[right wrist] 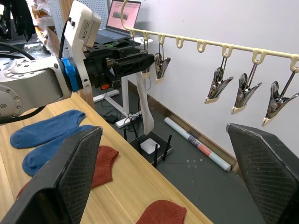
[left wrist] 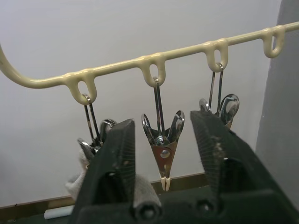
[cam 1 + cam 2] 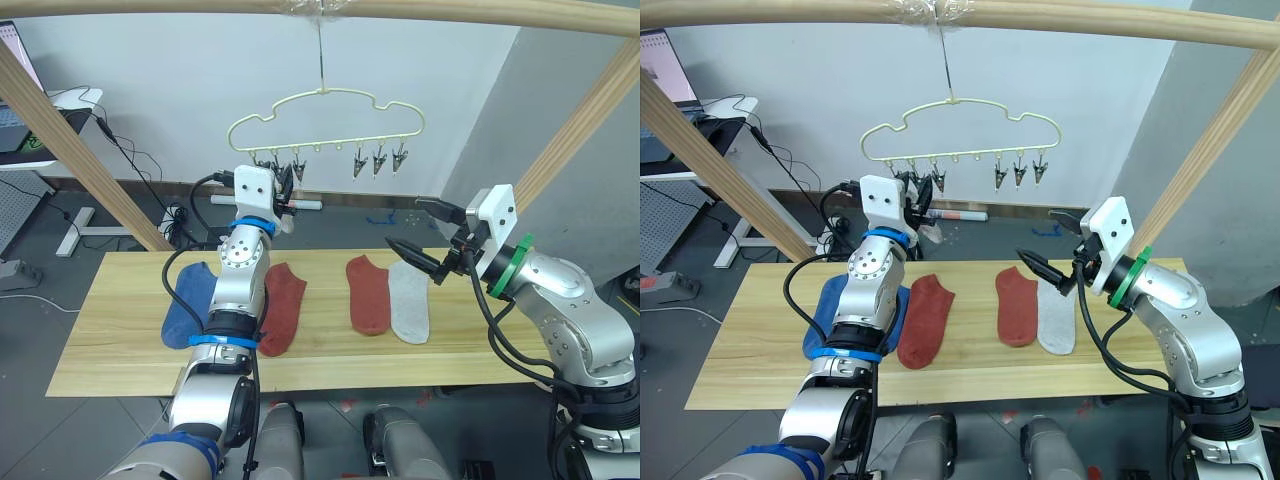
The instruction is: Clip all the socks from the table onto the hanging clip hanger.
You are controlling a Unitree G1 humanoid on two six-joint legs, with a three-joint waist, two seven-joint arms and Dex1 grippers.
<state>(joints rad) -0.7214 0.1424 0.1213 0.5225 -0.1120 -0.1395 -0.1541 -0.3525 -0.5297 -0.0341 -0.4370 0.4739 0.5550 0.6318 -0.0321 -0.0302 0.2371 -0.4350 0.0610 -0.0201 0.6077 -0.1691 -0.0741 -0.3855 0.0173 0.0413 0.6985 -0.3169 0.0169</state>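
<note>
The table (image 3: 120, 340) holds five socks: two blue ones (image 1: 44, 130) at left, two rust-red (image 3: 368, 292), one light grey (image 3: 409, 300). On the clip hanger (image 3: 325, 120), a sixth grey sock (image 1: 146, 109) hangs. Left gripper (image 2: 161, 154) straddles a clip (image 2: 163, 144), fingers apart; right gripper (image 3: 428, 236) open, empty.

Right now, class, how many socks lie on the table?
5: two blue socks overlapping at the left end, two rust-red socks in the middle, one light grey sock beside the right red one. Another grey sock hangs at the clip hanger.
</note>
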